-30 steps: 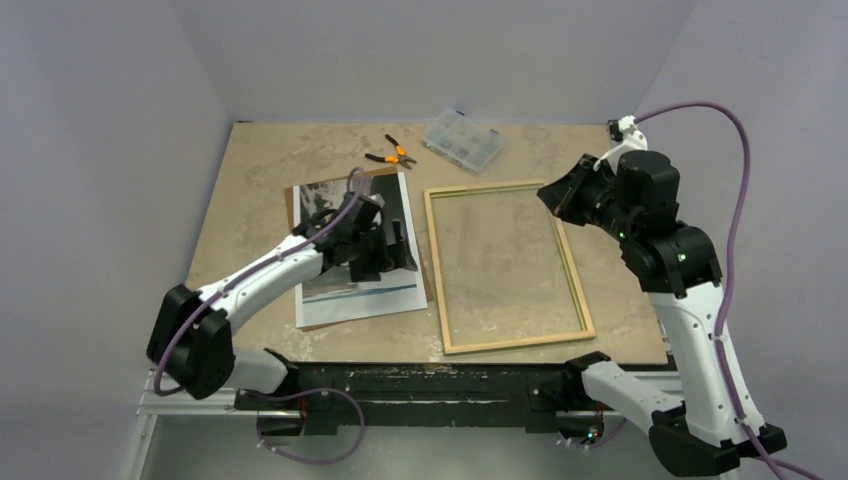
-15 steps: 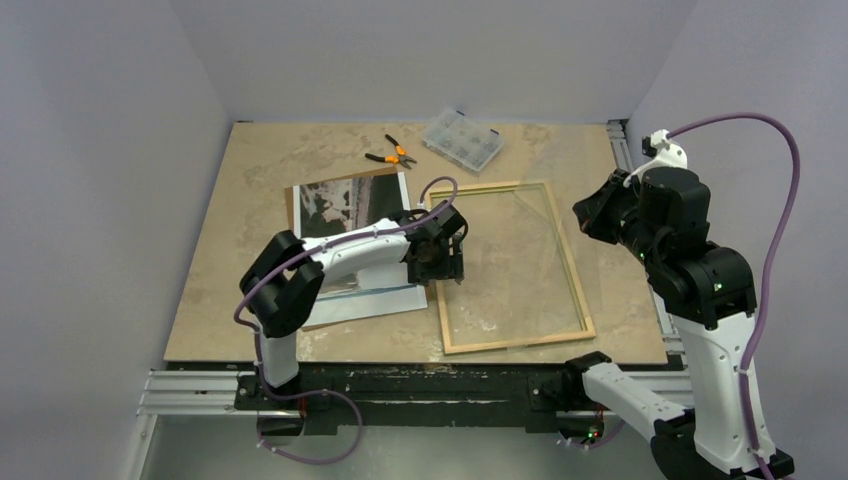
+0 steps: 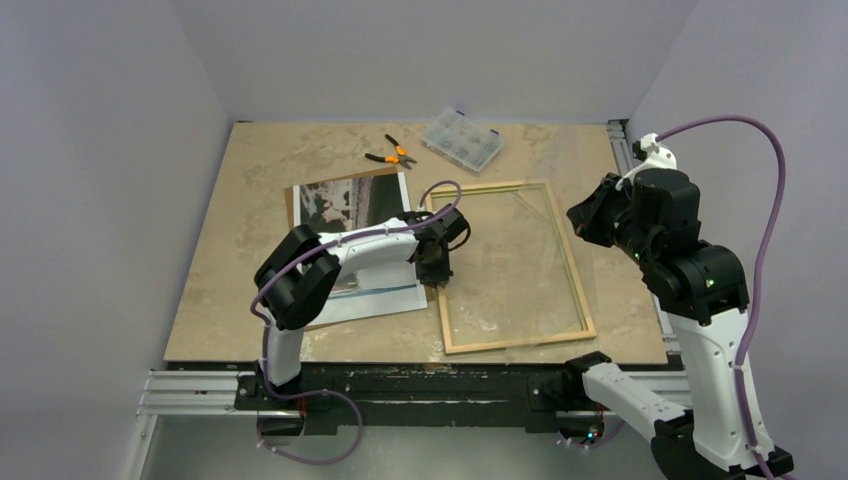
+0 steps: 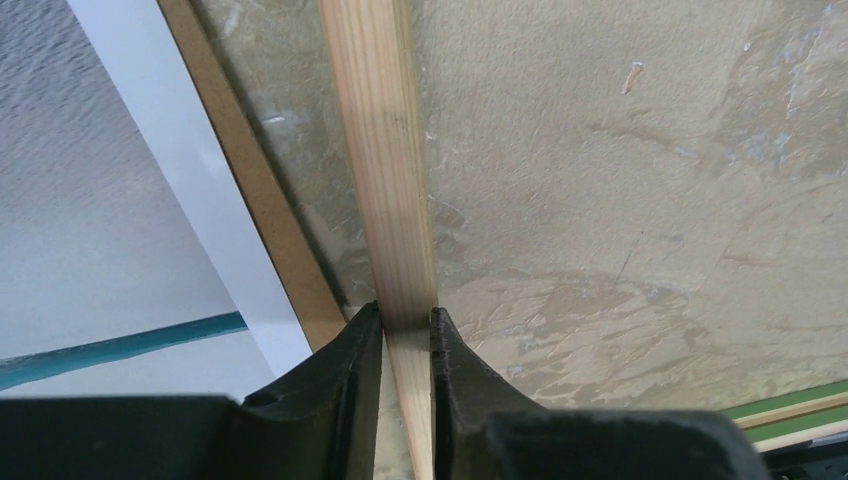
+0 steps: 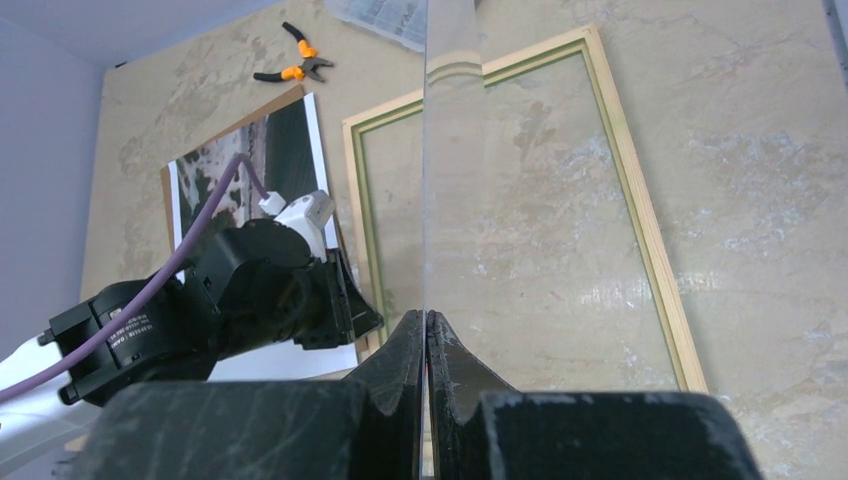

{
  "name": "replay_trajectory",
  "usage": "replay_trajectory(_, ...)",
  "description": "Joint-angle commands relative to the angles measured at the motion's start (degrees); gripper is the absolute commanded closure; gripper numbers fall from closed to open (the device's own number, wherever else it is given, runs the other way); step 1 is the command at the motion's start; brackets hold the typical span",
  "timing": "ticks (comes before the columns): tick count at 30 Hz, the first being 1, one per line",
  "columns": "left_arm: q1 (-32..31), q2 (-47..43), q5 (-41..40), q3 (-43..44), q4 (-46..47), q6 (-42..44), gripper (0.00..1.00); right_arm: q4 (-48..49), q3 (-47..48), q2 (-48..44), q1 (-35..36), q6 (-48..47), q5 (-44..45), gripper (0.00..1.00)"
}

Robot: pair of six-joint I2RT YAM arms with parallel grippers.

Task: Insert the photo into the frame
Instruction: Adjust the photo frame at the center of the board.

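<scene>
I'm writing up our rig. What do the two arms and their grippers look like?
The left arm and right arm have white shells and black joints. A purple cable loops along each. The left gripper and right gripper are black, with two tapered fingers.

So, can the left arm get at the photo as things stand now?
Probably not at once. The left gripper is closed on the left rail of the frame, so it must let go first. The photo lies right beside it, face up, with only the arm itself above it.
</scene>
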Motion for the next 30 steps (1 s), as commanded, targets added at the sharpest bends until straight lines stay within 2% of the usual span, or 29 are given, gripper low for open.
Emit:
replay_trajectory(1,0.7,0.3,-1.9,1.2,-1.7,0.1,0.91,3.6,-0.4,-0.7,0.1,1.2,-1.5,1.0)
replay_trajectory(5,2.2,-1.3,-2.6,-2.1,-1.8,0.1,1.0,4.1,-1.6,-0.9,0.1,1.3,-2.3,1.0)
replay_trajectory(22,7.9,-16.1,-7.3,-18.5,-2.8,7.8,1.0,10.2,-8.6,-2.5,0.1,3.2,-6.7,1.0)
replay_trajectory(29,10.1,-19.4,-4.2,-24.1,2.0,9.7,1.0,10.5,-9.1,-2.7,0.1,3.2,-6.8,1.0)
replay_trajectory(30,10.1,-19.5,-3.4,-24.3,2.5,9.7,0.96,10.7,-9.1,-2.8,0.1,3.2,-6.9,1.0)
